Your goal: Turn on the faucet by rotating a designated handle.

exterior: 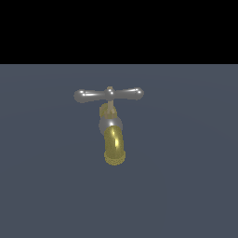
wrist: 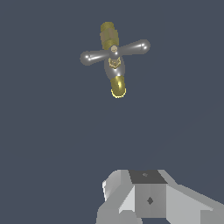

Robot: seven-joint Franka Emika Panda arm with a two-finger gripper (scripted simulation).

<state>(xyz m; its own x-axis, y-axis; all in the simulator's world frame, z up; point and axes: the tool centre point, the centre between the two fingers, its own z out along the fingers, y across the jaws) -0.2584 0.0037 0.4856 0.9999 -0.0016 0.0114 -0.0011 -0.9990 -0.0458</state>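
You are bringing the gripper [wrist: 131,205] (its state I cannot tell) toward the handle [exterior: 109,94] of the faucet [exterior: 113,135]; aim for one bulbous end.

Bare simulated test scene, not a real room. Flat, uniform slate-blue ground [exterior: 186,195] fills the lower part of the exterior view with no texture, seams or walls; above its far edge is plain black void [exterior: 119,30]. Only fixture: a small faucet [exterior: 112,130] standing alone on the ground, well away from its edges, with no sink, pipe or counter around it. Its brass spout and silver handle [exterior: 109,94] have glossy, computer-rendered shading. Wrist view shows the same featureless blue ground and faceted, low-polygon grey robot hardware [wrist: 148,199]. No household or workshop cues.
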